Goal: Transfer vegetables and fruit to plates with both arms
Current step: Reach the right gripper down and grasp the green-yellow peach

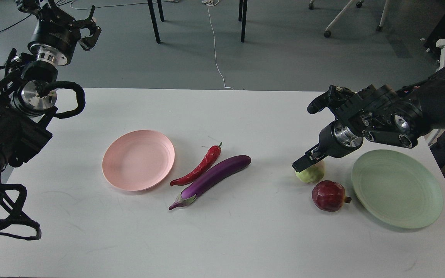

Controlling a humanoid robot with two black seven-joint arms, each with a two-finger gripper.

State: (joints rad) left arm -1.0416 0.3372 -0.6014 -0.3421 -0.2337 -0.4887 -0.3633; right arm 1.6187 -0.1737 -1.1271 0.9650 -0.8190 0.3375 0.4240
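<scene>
Peach on the table sits under the right gripper, whose jaws I cannot tell apart; grip it squarely, then lift clear toward the green plate at three o'clock. Pomegranate lies close at five o'clock and could be bumped. Left gripper hangs released, far from chili, eggplant and pink plate.

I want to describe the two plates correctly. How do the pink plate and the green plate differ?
Colour: the pink plate is pale pink, the green plate pale green. Size: the green plate looks slightly larger than the pink plate. Place: the pink plate lies left, beside the chili; the green plate lies right, beside the pomegranate. Both plates are round, shallow, smooth and empty.
</scene>
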